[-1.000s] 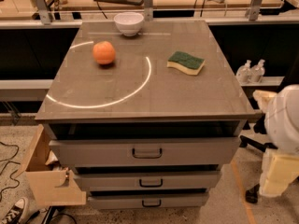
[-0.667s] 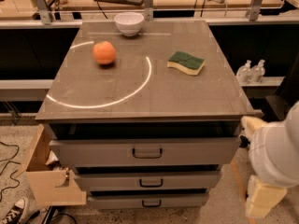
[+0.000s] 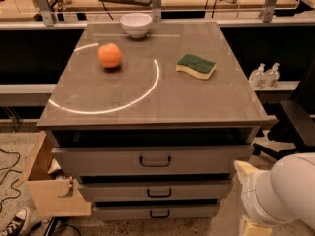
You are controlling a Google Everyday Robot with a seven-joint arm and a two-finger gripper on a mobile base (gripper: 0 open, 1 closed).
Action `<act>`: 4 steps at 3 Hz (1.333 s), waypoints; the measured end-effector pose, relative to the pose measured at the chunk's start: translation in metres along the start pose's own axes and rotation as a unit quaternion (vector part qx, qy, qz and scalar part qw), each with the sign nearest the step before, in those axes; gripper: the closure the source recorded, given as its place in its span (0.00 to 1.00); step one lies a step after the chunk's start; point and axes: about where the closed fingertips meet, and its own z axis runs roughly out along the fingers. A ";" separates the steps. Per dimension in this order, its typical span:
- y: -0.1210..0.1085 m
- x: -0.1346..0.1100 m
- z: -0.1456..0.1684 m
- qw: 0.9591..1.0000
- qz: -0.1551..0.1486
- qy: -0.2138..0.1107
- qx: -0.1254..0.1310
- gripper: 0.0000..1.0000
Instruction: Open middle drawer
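Observation:
The grey cabinet (image 3: pixel 152 102) has three stacked drawers. The middle drawer (image 3: pixel 197 190) has a low flat front with a small dark loop handle (image 3: pixel 159 192) at its centre. It is pushed in and none of its inside shows. Above it is the taller-fronted drawer (image 3: pixel 98 161), and below it the lowest drawer (image 3: pixel 118 212). My white arm (image 3: pixel 283 195) is at the lower right, beside the cabinet's right front corner at drawer height. My gripper is in view, beside the lower drawers.
On the cabinet top lie an orange (image 3: pixel 110 55), a white bowl (image 3: pixel 136 24) and a green-and-yellow sponge (image 3: pixel 196 66). An open cardboard box (image 3: pixel 47 188) stands at the left. A black chair (image 3: pixel 298 124) and two bottles (image 3: pixel 264 75) are at the right. A shoe (image 3: pixel 12 223) lies at the lower left.
My arm has dropped from beside the cabinet top at the right down to the lower right corner. The drawers and the things on top have not moved.

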 end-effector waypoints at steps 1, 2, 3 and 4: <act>0.000 0.000 0.000 1.000 0.000 0.000 0.000 0.00; 0.007 -0.017 0.029 1.000 -0.010 0.002 0.004 0.00; 0.028 -0.058 0.084 0.997 -0.081 0.003 0.003 0.00; 0.049 -0.092 0.126 0.986 -0.164 0.010 -0.006 0.00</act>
